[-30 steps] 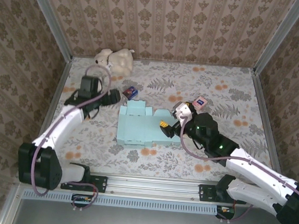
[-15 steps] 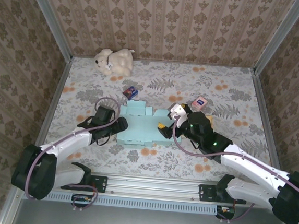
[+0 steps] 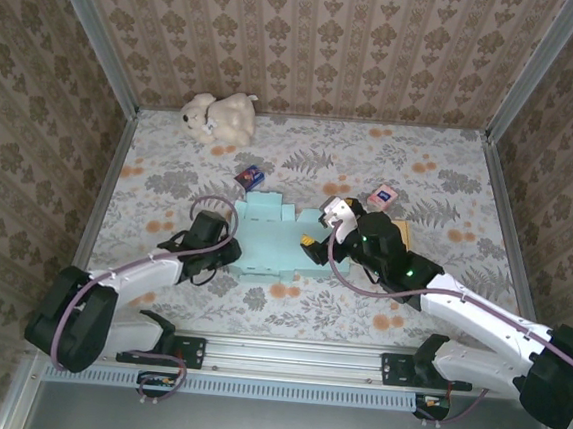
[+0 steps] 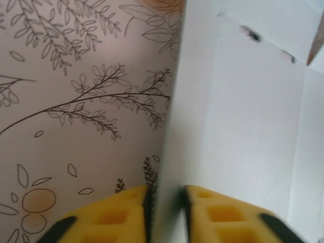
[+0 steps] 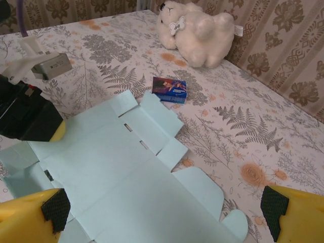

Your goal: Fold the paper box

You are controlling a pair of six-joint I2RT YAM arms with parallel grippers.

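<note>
Your left fingers (image 4: 121, 215) are clenched on the left edge of the paper box (image 4: 243, 116), the thin edge caught between them. The box lies unfolded as a flat pale-blue sheet in the middle of the worktop (image 3: 441, 168). Your right fingers (image 5: 30, 215) stand spread wide over its right side, gripping nothing. A small blue packet (image 5: 170, 87) sits just beyond the sheet's far flaps. A pink box (image 3: 381, 196) lies near the right arm. The plush toy (image 5: 197, 30) rests well apart by the back wall.
</note>
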